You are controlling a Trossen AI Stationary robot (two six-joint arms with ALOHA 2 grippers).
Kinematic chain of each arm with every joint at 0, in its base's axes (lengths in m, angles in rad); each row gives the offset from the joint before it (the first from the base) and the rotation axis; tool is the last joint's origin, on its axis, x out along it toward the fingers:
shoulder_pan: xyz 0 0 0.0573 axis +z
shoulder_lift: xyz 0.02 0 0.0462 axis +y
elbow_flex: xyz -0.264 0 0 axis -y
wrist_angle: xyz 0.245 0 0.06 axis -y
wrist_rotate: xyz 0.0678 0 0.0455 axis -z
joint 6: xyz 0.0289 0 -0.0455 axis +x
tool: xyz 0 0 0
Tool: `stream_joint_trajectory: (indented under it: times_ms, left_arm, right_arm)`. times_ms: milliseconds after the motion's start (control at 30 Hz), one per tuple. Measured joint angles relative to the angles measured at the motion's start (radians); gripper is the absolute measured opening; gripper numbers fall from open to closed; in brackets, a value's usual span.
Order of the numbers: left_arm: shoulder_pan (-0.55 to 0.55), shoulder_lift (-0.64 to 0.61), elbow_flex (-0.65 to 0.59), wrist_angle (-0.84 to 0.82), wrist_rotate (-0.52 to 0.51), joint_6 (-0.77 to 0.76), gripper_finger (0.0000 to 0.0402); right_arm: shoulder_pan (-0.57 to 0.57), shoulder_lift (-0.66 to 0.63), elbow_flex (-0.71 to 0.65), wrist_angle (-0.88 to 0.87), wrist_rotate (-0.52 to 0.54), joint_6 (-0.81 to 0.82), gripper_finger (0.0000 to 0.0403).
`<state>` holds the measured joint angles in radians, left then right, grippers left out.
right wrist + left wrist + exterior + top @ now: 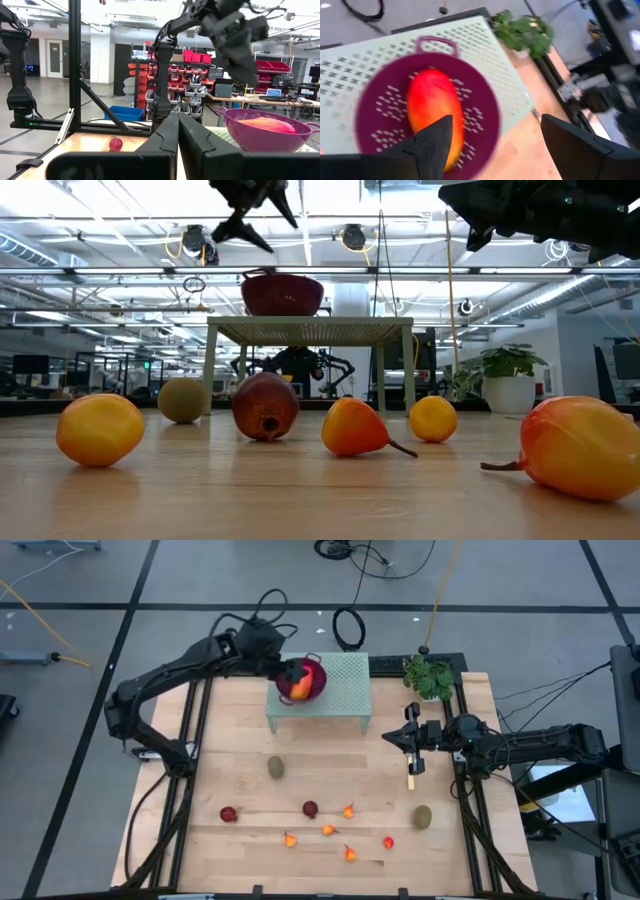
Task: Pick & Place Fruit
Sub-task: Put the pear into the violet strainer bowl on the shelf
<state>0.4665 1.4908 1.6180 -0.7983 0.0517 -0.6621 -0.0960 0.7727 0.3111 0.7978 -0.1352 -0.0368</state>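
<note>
Purple mesh bowl (305, 680): one, standing on the pale green perforated stand (345, 690) at the back of the wooden table (240, 740). It contains one red-orange oblong fruit (432, 107).

Left gripper (278, 668): positioned directly above the bowl, fingers spread apart, nothing between them.

Right gripper (402, 737): positioned over the right side of the table, just beside the stand, fingers pressed together, holding nothing.

Fruit remaining on the table, counted in the high view:
- Two brown-green ovals: one (275, 768) left of centre, one (423, 816) near the right edge.
- Two dark red balls (229, 814) (310, 808).
- Five small orange-red fruits (348, 811) scattered along the front.

One yellow-handled knife (411, 778) lies below the right gripper. One potted plant (430, 675) stands at the back right corner.
</note>
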Motion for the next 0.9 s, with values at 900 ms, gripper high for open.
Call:
stream_joint_trajectory:
  times_ms: [900]
  left_arm:
    - [-0.401,-0.085,-0.001,-0.360,-0.027,-0.073,0.0196]
  right_arm:
    - [0.000,0.000,0.000,-0.002,0.000,-0.005,0.0001]
